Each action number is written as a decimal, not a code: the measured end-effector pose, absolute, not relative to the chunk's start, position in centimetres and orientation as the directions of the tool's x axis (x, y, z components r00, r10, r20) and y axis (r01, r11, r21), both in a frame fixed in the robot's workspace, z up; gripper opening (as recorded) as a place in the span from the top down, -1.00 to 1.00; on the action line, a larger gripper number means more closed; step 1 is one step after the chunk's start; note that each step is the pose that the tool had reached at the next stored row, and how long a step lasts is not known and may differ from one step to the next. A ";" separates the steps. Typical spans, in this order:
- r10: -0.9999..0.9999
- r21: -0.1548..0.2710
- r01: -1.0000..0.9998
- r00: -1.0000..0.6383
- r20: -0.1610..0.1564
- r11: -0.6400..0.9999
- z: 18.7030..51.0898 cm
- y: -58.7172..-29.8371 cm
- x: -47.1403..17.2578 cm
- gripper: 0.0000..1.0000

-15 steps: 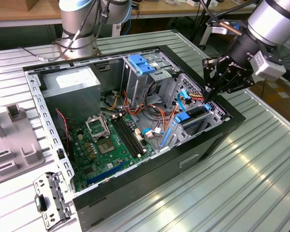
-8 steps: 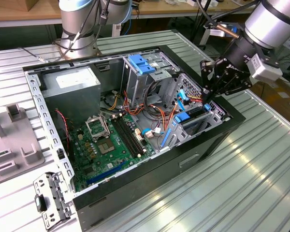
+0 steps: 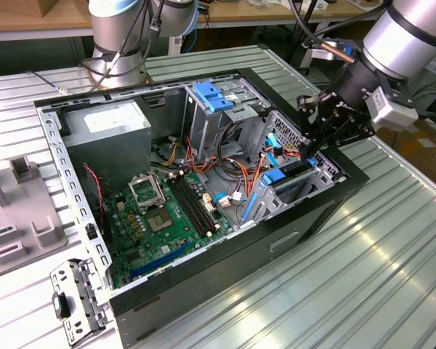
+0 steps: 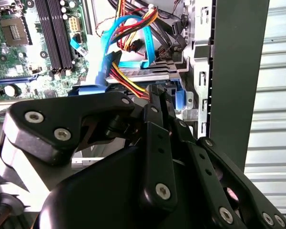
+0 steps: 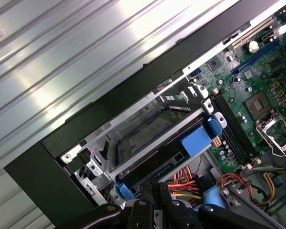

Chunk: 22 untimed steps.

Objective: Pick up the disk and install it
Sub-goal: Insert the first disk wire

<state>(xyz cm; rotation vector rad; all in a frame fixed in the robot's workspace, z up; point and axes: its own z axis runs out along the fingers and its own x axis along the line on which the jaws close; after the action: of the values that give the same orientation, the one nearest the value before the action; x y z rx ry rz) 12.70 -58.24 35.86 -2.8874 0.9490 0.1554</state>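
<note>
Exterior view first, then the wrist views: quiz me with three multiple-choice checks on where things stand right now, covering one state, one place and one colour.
1. What state is the computer case in?
A. Side open, motherboard exposed
B. Side panel closed
C. Lying upside down

2. Where is the gripper?
A. Over the motherboard
B. Outside the case, over the table
C. At the drive cage, at the exterior view's right end of the case

3. What colour is the latch tab on the drive bay in the first wrist view?
A. Green
B. Blue
C. White

Answers:
1 A, since the exterior view looks straight onto the board and cables inside.
2 C, since the arm reaches down into the cage with the blue rails.
3 B, since the plastic tab is plainly blue against the grey metal.
</note>
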 end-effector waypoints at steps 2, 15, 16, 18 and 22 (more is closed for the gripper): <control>-0.586 -0.061 -0.597 0.800 -0.127 -0.800 35.7 -58.2 12.7 0.66; -0.588 -0.061 -0.598 0.799 -0.127 -0.799 35.4 -58.2 12.3 0.66; -0.589 -0.061 -0.599 0.798 -0.127 -0.799 35.4 -58.2 12.3 0.66; -0.592 -0.061 -0.602 0.796 -0.127 -0.796 35.4 -58.2 12.3 0.66; -0.612 -0.061 -0.622 0.781 -0.127 -0.781 35.4 -58.2 12.3 0.66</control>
<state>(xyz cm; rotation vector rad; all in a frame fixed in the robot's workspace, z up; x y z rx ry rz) 12.33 -58.24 35.43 -2.8695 0.9969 0.1528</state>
